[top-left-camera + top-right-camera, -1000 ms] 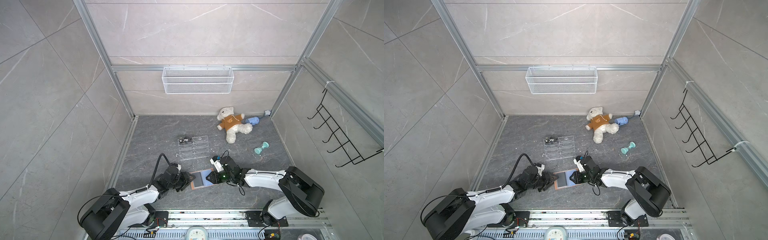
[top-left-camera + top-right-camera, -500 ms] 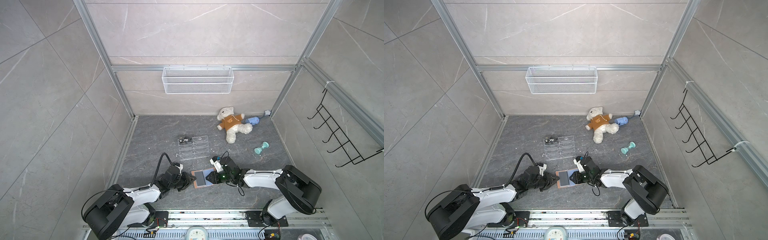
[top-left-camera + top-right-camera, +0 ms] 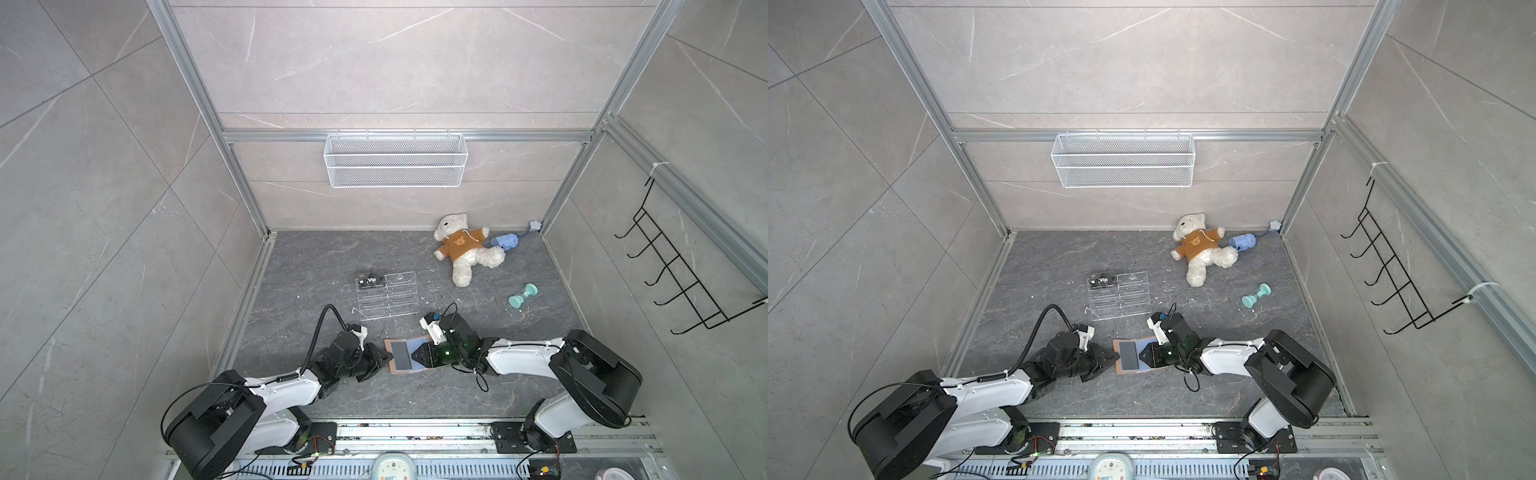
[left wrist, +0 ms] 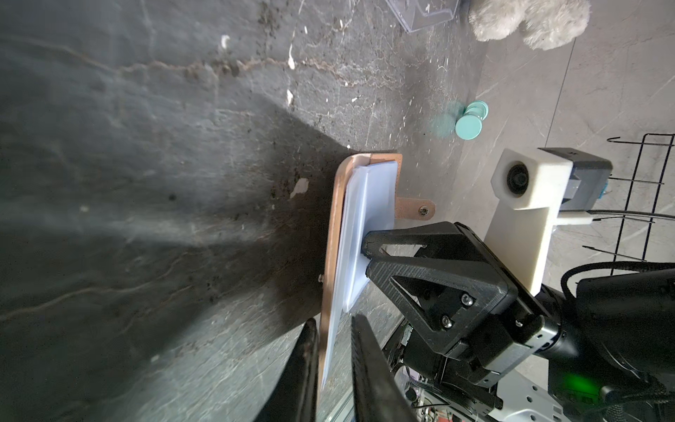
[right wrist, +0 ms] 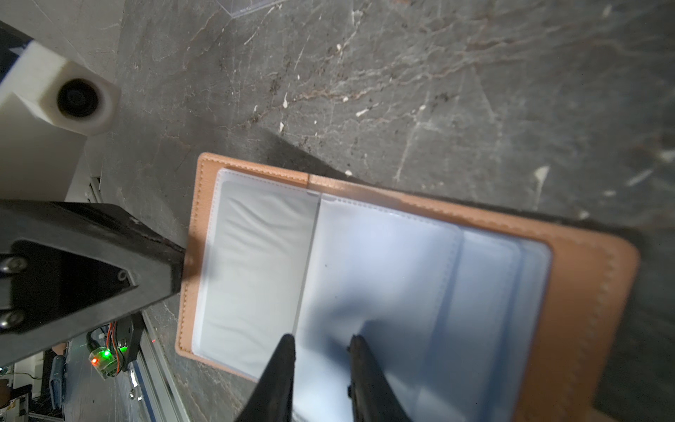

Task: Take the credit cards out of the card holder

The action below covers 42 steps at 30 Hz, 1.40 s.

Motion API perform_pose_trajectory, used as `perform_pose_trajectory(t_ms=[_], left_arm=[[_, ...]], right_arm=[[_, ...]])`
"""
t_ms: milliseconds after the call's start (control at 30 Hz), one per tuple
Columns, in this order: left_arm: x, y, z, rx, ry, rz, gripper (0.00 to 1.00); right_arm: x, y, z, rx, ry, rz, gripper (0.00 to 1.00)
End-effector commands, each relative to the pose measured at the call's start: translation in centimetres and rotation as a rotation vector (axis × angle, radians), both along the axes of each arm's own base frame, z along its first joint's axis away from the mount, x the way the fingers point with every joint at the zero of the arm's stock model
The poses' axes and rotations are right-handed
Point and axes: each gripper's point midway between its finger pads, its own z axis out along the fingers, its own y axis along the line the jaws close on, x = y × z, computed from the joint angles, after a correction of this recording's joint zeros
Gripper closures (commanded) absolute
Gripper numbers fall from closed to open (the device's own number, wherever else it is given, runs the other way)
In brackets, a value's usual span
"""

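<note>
Now the card holder (image 3: 402,354) lies open near the floor's front edge, midway along it, between both grippers. The left gripper (image 3: 383,357) is clamped on its raised tan cover edge. The right gripper (image 3: 413,356) reaches, slightly open, over the pale blue sleeves (image 4: 369,204) from the opposite side.

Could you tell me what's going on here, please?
Both arms are working on the open holder, which lies on the floor between them. The left gripper pinches its cover edge, and the right gripper is slightly open at the blue sleeves. No card can be seen inside. A Vip card sits in the clear rack.
</note>
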Motion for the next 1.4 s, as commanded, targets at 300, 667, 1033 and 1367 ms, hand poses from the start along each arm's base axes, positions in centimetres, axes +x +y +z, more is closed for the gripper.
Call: perform_pose_trajectory(t_ms=[300, 667, 1033, 1367], left_arm=[[0.2, -1.2, 1.1, -0.025, -0.059, -0.056, 0.98], [0.3, -1.6, 2.0, -0.035, -0.094, -0.072, 1.0], [0.2, -1.6, 2.5, -0.039, -0.116, -0.073, 1.0], [0.2, -1.8, 2.9, -0.044, -0.128, -0.079, 1.0]], right_arm=[[-0.6, -0.7, -1.1, -0.023, 0.031, -0.009, 0.71], [0.2, -0.7, 3.3, 0.02, -0.059, -0.028, 0.29], [-0.1, -0.1, 4.5, -0.084, -0.026, -0.008, 0.0], [-1.3, 0.6, 3.3, -0.191, -0.001, 0.034, 0.0]])
